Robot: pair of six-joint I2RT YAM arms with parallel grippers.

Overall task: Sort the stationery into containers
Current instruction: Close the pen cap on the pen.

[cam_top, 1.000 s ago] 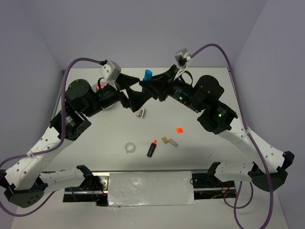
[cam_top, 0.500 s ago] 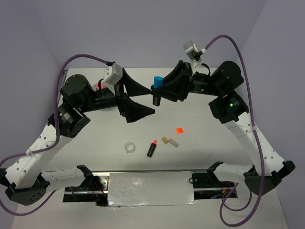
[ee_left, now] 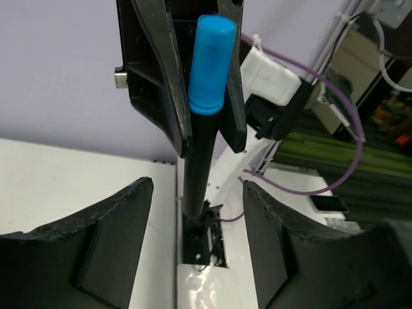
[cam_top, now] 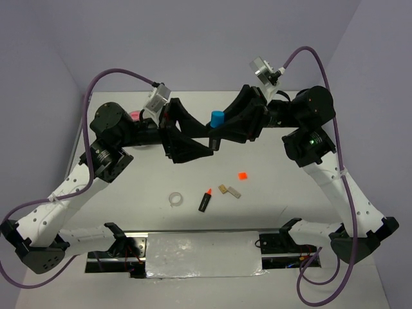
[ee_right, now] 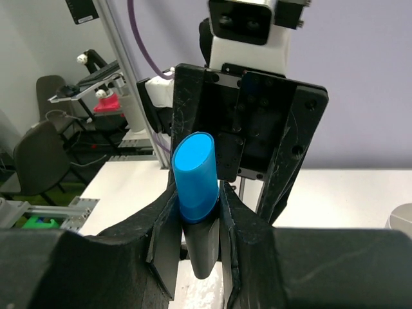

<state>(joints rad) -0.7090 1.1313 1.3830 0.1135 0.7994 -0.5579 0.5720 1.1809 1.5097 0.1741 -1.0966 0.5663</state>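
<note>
Markers, that's two: the blue marker (cam_top: 217, 119) up in the right claw (cam_top: 216, 133), the orange marker (cam_top: 205, 200) on the surface (cam_top: 270, 209) well below both claws. Tape ring (cam_top: 175, 199), just one, below the left claw (ee_left: 196, 185). One orange square (cam_top: 242, 174) under the right claw. Two blocks side by side: tan block (cam_top: 223, 189), grey block (cam_top: 234, 192). One pink bit (cam_top: 134, 116) behind the left arm.

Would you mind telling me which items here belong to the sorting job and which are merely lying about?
Job: blue-capped marker, orange-capped marker, tape ring, orange square, tan and grey blocks.
Lying about: purple cables, white panel.
</note>
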